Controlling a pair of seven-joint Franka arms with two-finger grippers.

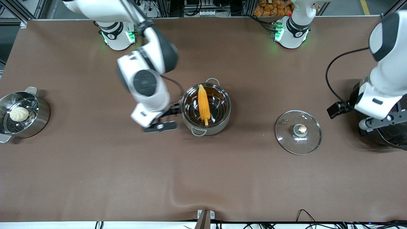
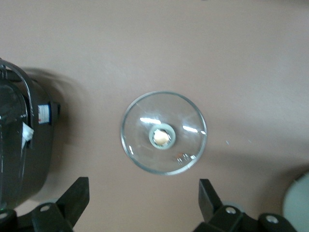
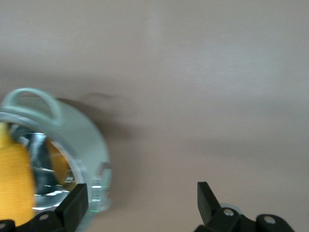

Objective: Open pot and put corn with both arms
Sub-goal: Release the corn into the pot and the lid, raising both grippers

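Observation:
The steel pot (image 1: 222,122) stands open in the middle of the table. The yellow corn (image 1: 203,102) lies inside it, pointed end toward the robots' bases. The glass lid (image 1: 313,140) with its copper knob lies flat on the table, toward the left arm's end. My right gripper (image 1: 165,118) is open and empty, beside the pot toward the right arm's end. The right wrist view (image 3: 140,203) shows the pot (image 3: 91,159) and the corn (image 3: 17,179) beside one finger. My left gripper (image 1: 373,122) is open and empty, up by the rice cooker. The left wrist view (image 2: 144,203) shows the lid (image 2: 140,116) below.
A large black rice cooker (image 1: 392,138) stands at the left arm's end of the table, under the left arm; it also shows in the left wrist view (image 2: 24,145). A steel steamer pot (image 1: 43,111) with a white bun (image 1: 19,113) stands at the right arm's end.

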